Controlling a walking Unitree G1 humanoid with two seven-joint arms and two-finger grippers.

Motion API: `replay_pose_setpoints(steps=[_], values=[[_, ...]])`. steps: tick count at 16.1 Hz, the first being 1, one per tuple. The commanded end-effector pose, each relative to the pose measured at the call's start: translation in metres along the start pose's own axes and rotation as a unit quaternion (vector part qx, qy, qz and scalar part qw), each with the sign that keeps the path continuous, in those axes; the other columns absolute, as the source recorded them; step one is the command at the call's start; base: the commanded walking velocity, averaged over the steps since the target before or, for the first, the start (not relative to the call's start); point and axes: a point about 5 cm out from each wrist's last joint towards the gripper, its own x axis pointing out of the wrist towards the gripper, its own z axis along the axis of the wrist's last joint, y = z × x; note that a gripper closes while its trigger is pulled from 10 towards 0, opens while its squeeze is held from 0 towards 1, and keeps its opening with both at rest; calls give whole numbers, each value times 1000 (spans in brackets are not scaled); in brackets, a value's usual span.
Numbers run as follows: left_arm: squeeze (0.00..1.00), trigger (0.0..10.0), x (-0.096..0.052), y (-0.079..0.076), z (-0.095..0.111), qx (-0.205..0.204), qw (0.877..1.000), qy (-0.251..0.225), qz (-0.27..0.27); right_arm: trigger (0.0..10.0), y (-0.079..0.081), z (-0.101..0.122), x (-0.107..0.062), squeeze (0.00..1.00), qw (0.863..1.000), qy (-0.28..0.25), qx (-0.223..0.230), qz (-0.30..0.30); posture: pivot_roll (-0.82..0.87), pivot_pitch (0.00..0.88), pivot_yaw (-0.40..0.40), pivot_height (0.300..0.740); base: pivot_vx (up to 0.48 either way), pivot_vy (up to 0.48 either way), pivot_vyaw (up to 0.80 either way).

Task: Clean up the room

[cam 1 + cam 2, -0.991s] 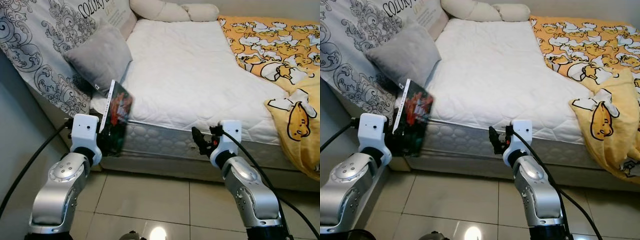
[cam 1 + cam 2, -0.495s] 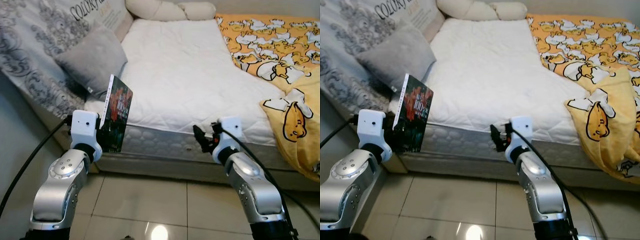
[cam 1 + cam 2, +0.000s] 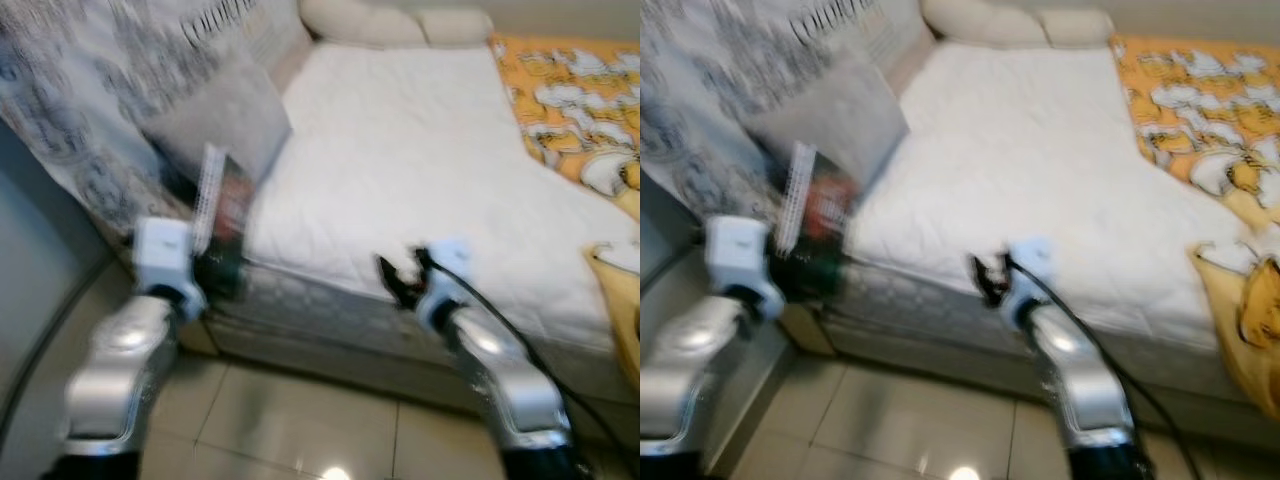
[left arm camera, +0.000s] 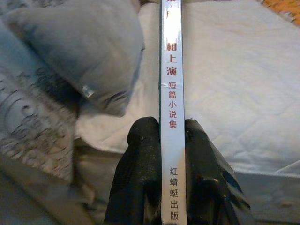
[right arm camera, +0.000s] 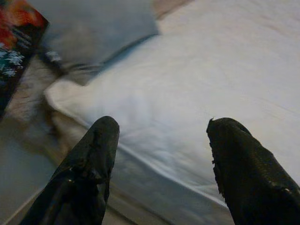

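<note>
While the head views are blurred, the main relation is plain: the book [image 4: 172,93] stands upright in the left hand [image 4: 171,140], its long axis vertical, with the spine turned back toward the wrist camera and the dark cover facing the right arm. The left hand is clamped on the book's lower end, one black finger [image 4: 143,154] on each cover. Taking the bed [image 3: 420,170] as landmark, the book is held just off the bed's near corner, in front of the grey pillow [image 3: 225,120] and above the mattress edge. The bed surface lies ahead of the book and toward the robot's right, so any setting down there would, I judge, call for a forward reach and a tilt to lay the book flat.

The right hand [image 5: 161,131] hangs at the middle of the bed's near edge, fingers spread apart and holding nothing. The left arm is the nearer one, since it already has the book.

Count:
- one book
- one grey pillow
- two cream pillows [image 3: 395,22] at the far end of the bed
- one yellow blanket [image 3: 1200,100] on the bed's right side
- one patterned grey cover [image 3: 90,90] along the bed's left side
</note>
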Motion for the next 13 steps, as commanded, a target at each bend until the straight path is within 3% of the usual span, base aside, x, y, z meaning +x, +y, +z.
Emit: replay_pose_setpoints(steps=[1, 13], values=[[0, 10000, -2, 6, 11, 10, 1000, -23, 10, 10000, 8, 7, 3, 0, 1000, -14, 6, 17, 71, 0, 26, 740, 398, 0, 0], [0, 10000, -2, 3, 9, 14, 1000, -22, 0, 10000, 10, 5, 2, 0, 999, -18, -5, 27, 76, 0, 21, 740, 396, 0, 0]])
